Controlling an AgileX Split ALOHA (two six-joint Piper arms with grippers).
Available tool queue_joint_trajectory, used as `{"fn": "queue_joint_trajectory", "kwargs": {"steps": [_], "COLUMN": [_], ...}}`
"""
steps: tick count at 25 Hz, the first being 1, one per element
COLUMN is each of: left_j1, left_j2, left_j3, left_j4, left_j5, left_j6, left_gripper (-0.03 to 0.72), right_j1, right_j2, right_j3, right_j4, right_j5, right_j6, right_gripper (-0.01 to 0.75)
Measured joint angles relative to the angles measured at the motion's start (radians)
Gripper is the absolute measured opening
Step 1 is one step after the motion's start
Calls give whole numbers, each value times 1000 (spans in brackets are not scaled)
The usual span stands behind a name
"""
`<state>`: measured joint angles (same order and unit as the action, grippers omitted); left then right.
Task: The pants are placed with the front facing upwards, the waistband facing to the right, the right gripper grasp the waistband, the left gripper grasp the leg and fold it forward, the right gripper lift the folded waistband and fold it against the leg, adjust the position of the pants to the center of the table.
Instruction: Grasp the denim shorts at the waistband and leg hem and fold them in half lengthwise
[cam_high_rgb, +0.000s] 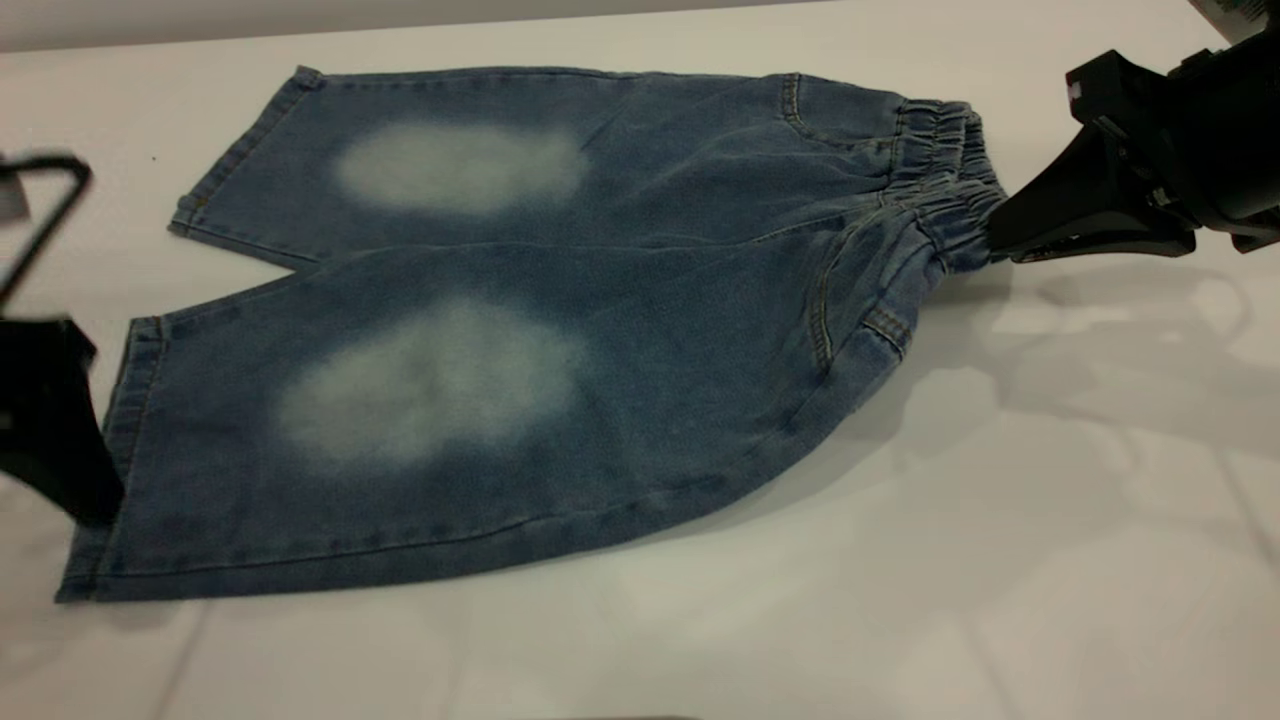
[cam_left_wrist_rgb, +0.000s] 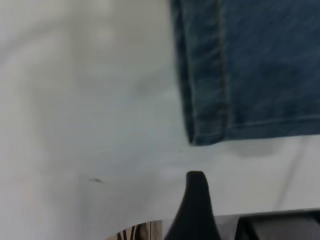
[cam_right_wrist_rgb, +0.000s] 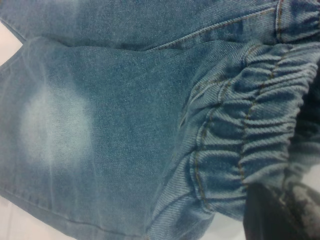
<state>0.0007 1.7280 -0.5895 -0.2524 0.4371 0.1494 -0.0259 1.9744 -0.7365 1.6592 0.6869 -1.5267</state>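
Note:
The blue denim pants (cam_high_rgb: 520, 330) lie on the white table (cam_high_rgb: 1000, 560) with the waist end held up off it, front up, with both legs pointing left and a pale patch on each. The ruffled waistband (cam_high_rgb: 945, 170) is at the right. My right gripper (cam_high_rgb: 995, 240) is shut on the waistband's near end and bunches it there; in the right wrist view the waistband (cam_right_wrist_rgb: 250, 130) runs into a dark fingertip (cam_right_wrist_rgb: 280, 215). My left gripper (cam_high_rgb: 80, 290) stands open at the left edge, beside the near leg's hem (cam_high_rgb: 110, 480). In the left wrist view one dark fingertip (cam_left_wrist_rgb: 196, 187) is just short of the hem corner (cam_left_wrist_rgb: 205, 132).
The far leg's hem (cam_high_rgb: 235, 160) lies toward the table's back left. Bare tabletop stretches in front of the pants and to their right, under the right arm. The table's far edge (cam_high_rgb: 400, 25) runs close behind the pants.

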Motion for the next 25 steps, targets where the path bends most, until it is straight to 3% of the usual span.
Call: {"fn": "queue_joint_trajectory", "kwargs": {"steps": [11, 18, 20, 25], "left_j1": [0, 0, 0, 0], "left_j2": [176, 213, 215, 226], "left_j3": [-11, -22, -23, -44], "left_j4": [-5, -28, -28, -34], "left_j5": [-159, -167, -167, -155], "left_j6": [0, 17, 21, 26], "left_gripper": [553, 519, 437, 84], "right_j1": [0, 0, 0, 0], "right_j2": [0, 0, 0, 0], "right_j3": [0, 0, 0, 0], "right_j4": [-1, -1, -2, -2], "right_j5": [0, 0, 0, 0], "right_j6": [7, 12, 14, 19], "right_gripper": [30, 30, 30, 30]}}
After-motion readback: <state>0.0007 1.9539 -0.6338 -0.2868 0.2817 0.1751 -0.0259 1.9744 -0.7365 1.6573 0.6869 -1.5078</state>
